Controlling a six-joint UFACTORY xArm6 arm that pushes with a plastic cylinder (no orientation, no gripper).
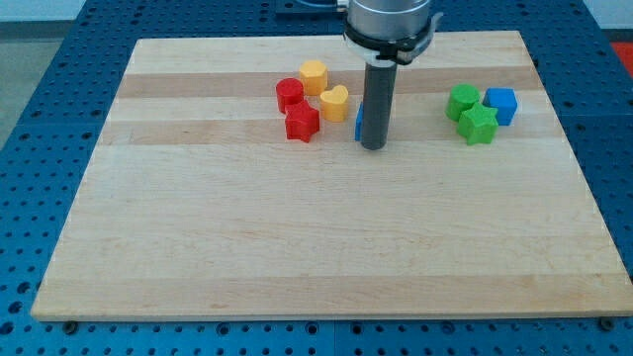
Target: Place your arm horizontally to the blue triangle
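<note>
The blue triangle point(360, 121) shows only as a thin blue sliver, mostly hidden behind my rod near the board's upper middle. My tip point(373, 146) rests on the board right in front of it, slightly to its right, touching or nearly touching it. The rod rises straight up to the arm's grey wrist point(389, 22) at the view's top.
Left of the tip lie a red cylinder point(289, 94), a red star point(303, 123), a yellow hexagon point(314, 75) and a yellow heart point(334, 101). At the right lie a green cylinder-like block point(462, 100), a green star point(479, 124) and a blue cube point(501, 104). The wooden board point(316, 237) sits on a blue pegboard.
</note>
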